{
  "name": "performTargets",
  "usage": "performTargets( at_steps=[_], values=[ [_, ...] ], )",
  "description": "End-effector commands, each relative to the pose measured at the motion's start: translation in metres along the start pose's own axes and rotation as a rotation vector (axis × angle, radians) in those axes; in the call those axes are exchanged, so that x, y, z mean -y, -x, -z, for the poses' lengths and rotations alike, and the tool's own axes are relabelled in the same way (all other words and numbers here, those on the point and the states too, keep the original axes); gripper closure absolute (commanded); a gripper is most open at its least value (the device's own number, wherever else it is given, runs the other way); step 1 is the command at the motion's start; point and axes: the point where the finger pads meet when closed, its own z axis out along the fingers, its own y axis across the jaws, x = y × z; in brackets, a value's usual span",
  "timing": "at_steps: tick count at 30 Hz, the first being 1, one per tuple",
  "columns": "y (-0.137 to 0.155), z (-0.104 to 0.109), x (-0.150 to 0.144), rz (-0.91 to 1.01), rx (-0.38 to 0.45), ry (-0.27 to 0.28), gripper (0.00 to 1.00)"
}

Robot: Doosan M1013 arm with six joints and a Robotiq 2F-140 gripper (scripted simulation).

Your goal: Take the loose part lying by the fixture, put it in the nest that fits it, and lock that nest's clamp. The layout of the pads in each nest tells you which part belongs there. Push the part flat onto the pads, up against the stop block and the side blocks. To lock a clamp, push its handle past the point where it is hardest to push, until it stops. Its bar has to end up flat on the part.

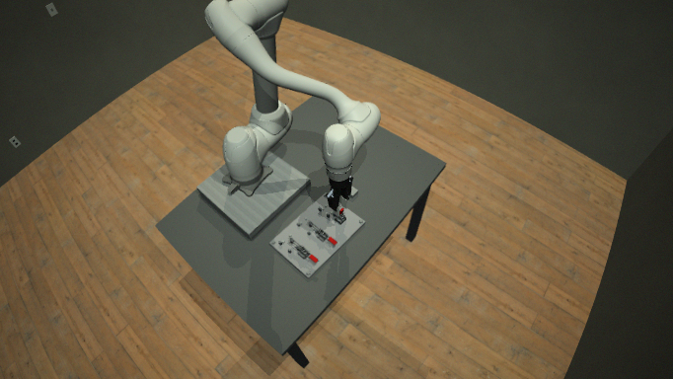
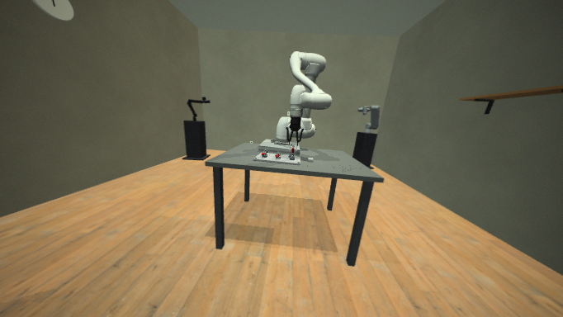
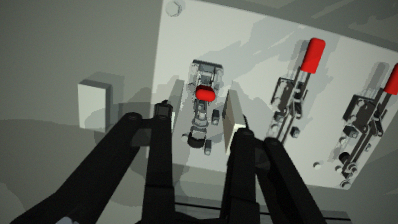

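Note:
The loose part, a pale block, lies on the table beside the fixture plate. My gripper is partly open and empty over the end nest nearest the block. Its fingers stand apart on both sides of that nest's clamp. The clamp's red handle points upward, and a gap shows between it and each finger in the wrist view. The pads in this nest are too small to tell apart.
The middle clamp's red handle and the far clamp's red handle lie low, toward the plate's outer edge. A bolt head sits at a plate corner. The robot's raised base stands behind the fixture.

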Motion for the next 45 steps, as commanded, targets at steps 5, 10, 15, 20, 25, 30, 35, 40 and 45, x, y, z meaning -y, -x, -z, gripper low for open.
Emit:
performTargets(
  at_steps=[5,10,15,20,25,30,35,40,45],
  values=[
    [0.000,0.026,0.000,0.000,0.000,0.000,0.65],
    [0.000,0.040,0.000,0.000,0.000,0.000,0.65],
    [0.000,0.043,0.000,0.000,0.000,0.000,0.65],
    [0.000,0.044,0.000,0.000,0.000,0.000,0.65],
    [0.000,0.044,0.000,0.000,0.000,0.000,0.65],
    [0.000,0.044,0.000,0.000,0.000,0.000,0.38],
    [0.000,0.045,0.000,0.000,0.000,0.000,0.38],
    [0.000,0.057,0.000,0.000,0.000,0.000,0.38],
    [0.000,0.076,0.000,0.000,0.000,0.000,0.38]
  ],
)
